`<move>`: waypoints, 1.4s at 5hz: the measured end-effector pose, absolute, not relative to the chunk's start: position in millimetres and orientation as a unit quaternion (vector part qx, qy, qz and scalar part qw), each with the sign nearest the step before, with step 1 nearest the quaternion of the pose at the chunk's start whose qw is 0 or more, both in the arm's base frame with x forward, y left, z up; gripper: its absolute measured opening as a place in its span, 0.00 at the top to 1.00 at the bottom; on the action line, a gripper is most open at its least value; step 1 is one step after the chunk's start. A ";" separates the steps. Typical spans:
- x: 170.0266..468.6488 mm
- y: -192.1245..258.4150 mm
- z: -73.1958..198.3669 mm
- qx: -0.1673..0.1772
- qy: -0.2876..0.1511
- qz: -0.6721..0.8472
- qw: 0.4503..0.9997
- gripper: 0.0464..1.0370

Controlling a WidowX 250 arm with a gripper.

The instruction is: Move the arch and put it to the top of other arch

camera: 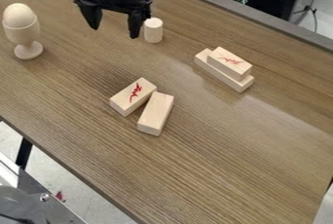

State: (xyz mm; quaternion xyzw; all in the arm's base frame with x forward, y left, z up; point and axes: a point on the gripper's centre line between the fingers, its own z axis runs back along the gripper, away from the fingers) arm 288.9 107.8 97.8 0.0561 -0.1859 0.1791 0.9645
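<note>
Upper wooden block [227,61], marked in red, lies lengthwise on a lower wooden block [218,74], right of and nearer the camera than the cylinder [153,30]. Gripper [114,32] is left of the cylinder, its 2 fingers spread with a visible gap. Marked block [133,96] and plain block [156,113] lie angled close together on the tabletop [228,164], nearer the camera than the cylinder. Egg cup [25,37] stands upright left of the cylinder, bearing 1 wooden egg [19,15].
</note>
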 end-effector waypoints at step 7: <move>249.3 54.0 37.0 0.001 -0.111 0.039 0.993 0.04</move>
